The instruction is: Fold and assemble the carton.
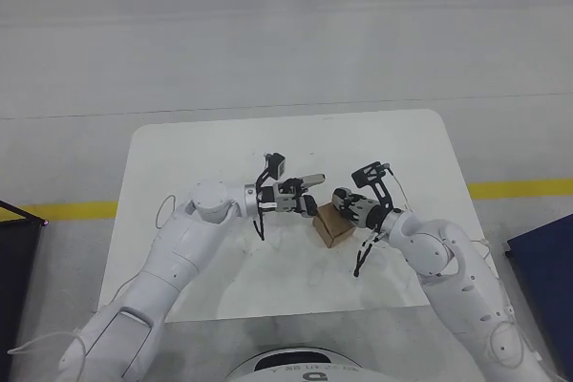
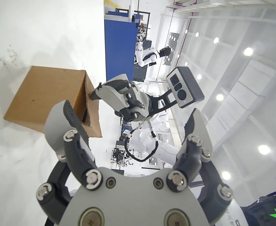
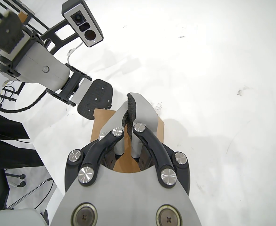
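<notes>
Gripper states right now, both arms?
Left gripper: open, holding nothing.
Right gripper: shut at the carton edge; grip unclear.

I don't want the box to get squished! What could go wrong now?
The shut right pincer touches the carton at its open end; pushing harder might dent the cardboard there.
The carton lies loose on the smooth white table, and the left pincer is open beside it, not gripping it, so a push could slide or tip it.
</notes>
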You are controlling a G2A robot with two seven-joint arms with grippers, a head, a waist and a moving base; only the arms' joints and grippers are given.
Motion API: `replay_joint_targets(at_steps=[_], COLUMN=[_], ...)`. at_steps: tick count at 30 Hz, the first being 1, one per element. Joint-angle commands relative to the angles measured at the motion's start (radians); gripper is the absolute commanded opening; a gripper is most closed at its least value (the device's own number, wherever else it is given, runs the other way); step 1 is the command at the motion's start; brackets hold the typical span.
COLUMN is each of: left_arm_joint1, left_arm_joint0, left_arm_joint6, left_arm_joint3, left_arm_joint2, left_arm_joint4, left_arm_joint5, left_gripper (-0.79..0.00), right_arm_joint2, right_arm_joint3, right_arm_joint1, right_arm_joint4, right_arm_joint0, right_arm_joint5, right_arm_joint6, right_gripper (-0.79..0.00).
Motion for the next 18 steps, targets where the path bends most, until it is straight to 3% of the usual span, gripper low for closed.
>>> replay_joint_targets(at_steps=[1,18], left_arm_joint1=[0.003,-0.011], left_arm_joint0=[0.008,-0.006], left_arm_joint6=[0.002,0.052], left_arm_joint3=[-0.007,0.002], left_arm_joint2=[-0.004,0.033], left_arm_joint4=[0.004,0.002], left_arm_joint5=[0.006,0.002], left_gripper=[0.000,0.000], right_arm_joint2=[0.000,0.025], right_arm_joint3=[0.000,-0.079], right_arm_joint1=[0.000,0.010], right_arm_joint4=[0.000,-0.021], right_arm_joint0=[-0.002,-0.067], right_arm_joint5=[0.000,-0.016], right_arm_joint6=[-0.001,-0.028], right_gripper=[-0.785,-0.785])
